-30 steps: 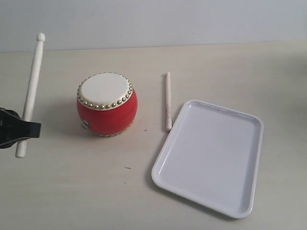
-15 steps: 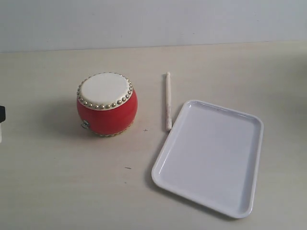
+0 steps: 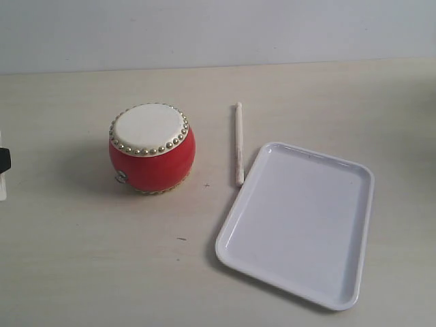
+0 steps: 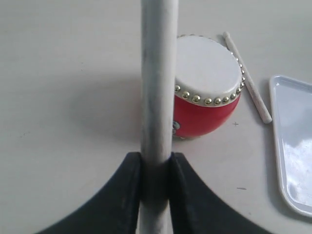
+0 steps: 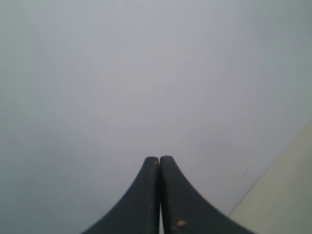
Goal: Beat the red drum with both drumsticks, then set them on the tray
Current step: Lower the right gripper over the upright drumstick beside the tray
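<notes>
The red drum [image 3: 152, 148] with its cream head stands left of centre on the table. One pale drumstick [image 3: 239, 143] lies flat between the drum and the white tray [image 3: 361, 238], which sits at the right front. My left gripper [image 4: 156, 157] is shut on the other drumstick [image 4: 158, 73], holding it upright to the left of the drum [image 4: 207, 92]; in the exterior view only a sliver of this gripper [image 3: 3, 162] shows at the left edge. My right gripper [image 5: 159, 160] is shut with nothing in it, facing a blank grey wall, out of the exterior view.
The lying drumstick [image 4: 246, 75] and a corner of the tray [image 4: 278, 126] also appear in the left wrist view. The pale wooden tabletop [image 3: 102, 259] runs back to a grey wall.
My left gripper and its drumstick have pulled away to the left, almost out of the exterior view. The drum, the lying stick and the tray have not moved.
</notes>
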